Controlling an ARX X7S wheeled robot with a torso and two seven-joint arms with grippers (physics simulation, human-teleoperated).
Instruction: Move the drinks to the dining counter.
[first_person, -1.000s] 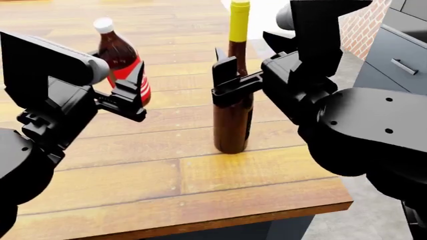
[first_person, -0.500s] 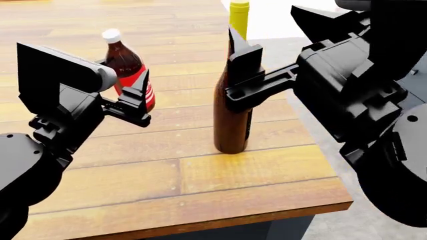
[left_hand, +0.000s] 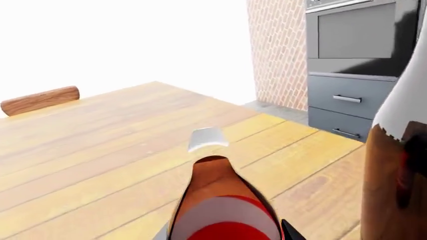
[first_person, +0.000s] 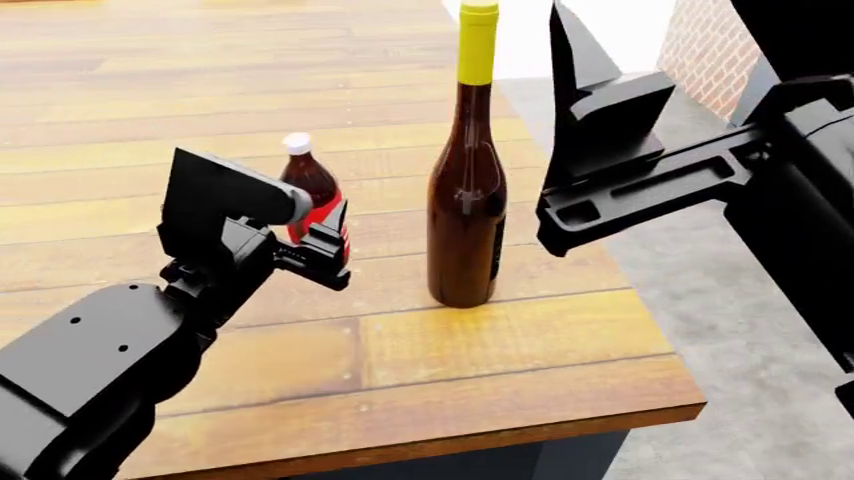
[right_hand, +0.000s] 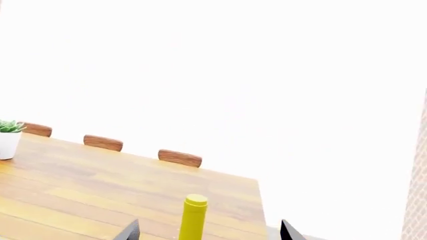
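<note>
The red-labelled, white-capped cola bottle (first_person: 310, 185) is upright low over the dining counter (first_person: 400, 350), just left of the wine bottle. My left gripper (first_person: 324, 250) is shut on its lower body; the left wrist view shows the cola bottle (left_hand: 223, 210) filling the space between both fingers. The tall dark-brown wine bottle (first_person: 467, 200) with its yellow neck stands free on the wooden top near the right edge. My right gripper (first_person: 594, 90) hangs open to its right and higher up, touching nothing. From the right wrist, the yellow neck (right_hand: 193, 217) shows beyond the wide-apart jaws of that gripper (right_hand: 210, 234).
The counter ends just in front of and right of the wine bottle, with grey floor (first_person: 721, 300) beyond. Grey-blue drawers (left_hand: 347, 100) and a brick wall (left_hand: 277, 50) lie past that edge. Chair backs (right_hand: 180, 158) and a potted plant (right_hand: 8, 137) line the far side.
My left arm has brought the cola bottle down and nearer the wine bottle. My right gripper has let go of the wine bottle and drawn away up and to the right.
</note>
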